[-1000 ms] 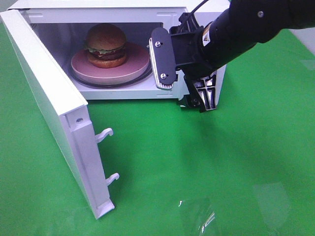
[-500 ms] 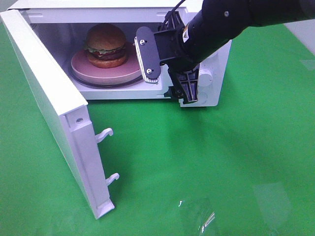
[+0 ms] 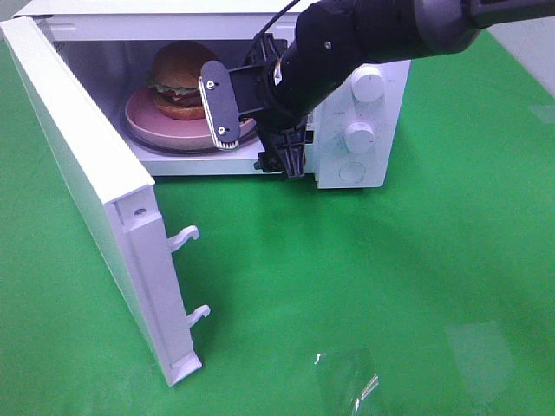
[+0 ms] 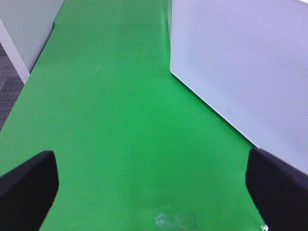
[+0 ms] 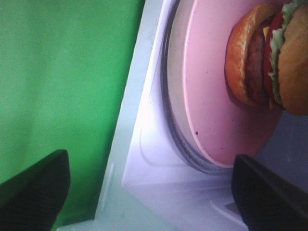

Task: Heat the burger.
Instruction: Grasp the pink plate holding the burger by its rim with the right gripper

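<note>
From the high camera, your burger (image 3: 180,76) sits on the pink plate (image 3: 147,117) inside the open microwave (image 3: 364,130), with your right gripper (image 3: 251,130) at its mouth, jaws spread and empty. Your left wrist view shows spread jaws over the green desk (image 4: 110,125); your right wrist view shows the burger (image 5: 269,57) ahead.

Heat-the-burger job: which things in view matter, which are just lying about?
In play: burger on pink plate, inside microwave; its open door; knobs; right pincer, open, at the cavity mouth.

Lying about: green cloth; left pincer, open, idle over the cloth.
</note>
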Robot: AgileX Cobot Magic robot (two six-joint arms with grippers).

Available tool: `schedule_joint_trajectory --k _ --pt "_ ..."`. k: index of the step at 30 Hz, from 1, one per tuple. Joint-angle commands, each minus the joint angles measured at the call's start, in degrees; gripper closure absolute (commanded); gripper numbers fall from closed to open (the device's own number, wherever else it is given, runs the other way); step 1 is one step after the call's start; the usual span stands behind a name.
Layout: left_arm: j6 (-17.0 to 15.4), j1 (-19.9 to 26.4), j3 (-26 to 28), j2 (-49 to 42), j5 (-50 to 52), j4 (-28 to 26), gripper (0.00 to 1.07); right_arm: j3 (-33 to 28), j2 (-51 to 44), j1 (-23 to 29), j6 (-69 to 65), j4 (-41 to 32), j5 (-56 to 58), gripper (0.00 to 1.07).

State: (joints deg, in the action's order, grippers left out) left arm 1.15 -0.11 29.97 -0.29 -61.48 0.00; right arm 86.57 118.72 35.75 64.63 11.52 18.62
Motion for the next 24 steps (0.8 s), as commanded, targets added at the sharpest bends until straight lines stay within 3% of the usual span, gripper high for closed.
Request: schedule_joint_trajectory --k 1,24 --pt "-0.2 0.1 -0.2 -0.2 0.1 -0.3 0.09 3.8 3.3 0.3 -0.3 -0.3 0.8 0.22" --pt "-0.2 0.1 -0.2 -0.2 0.1 -0.3 0.09 17.4 15.0 0.4 -0.3 -3.2 2.6 0.25"
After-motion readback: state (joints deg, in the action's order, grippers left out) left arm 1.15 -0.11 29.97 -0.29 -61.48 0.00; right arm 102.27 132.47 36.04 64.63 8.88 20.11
